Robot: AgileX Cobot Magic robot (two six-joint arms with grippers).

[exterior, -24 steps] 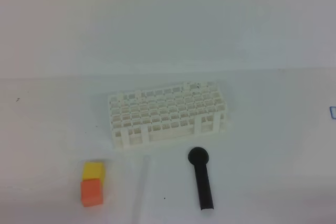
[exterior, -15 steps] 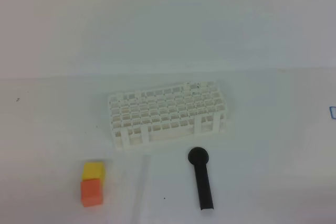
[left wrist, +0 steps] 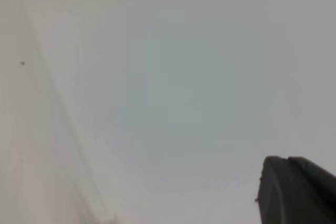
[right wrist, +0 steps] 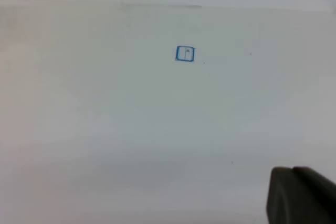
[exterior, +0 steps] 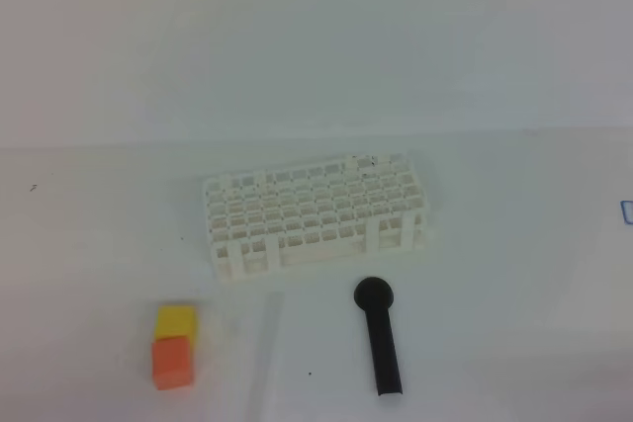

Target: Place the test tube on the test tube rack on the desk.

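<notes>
The white test tube rack stands on the white desk near the middle of the exterior high view. The test tube lies flat in front of the rack, a faint clear line running toward the near edge. Neither gripper shows in the exterior high view. The left wrist view shows only one dark finger tip at the bottom right over bare desk. The right wrist view shows one dark finger tip at the bottom right. Their openings are hidden.
A black round-headed stick lies right of the test tube. A yellow cube and an orange cube sit together to its left. A small blue square mark is on the desk at the far right.
</notes>
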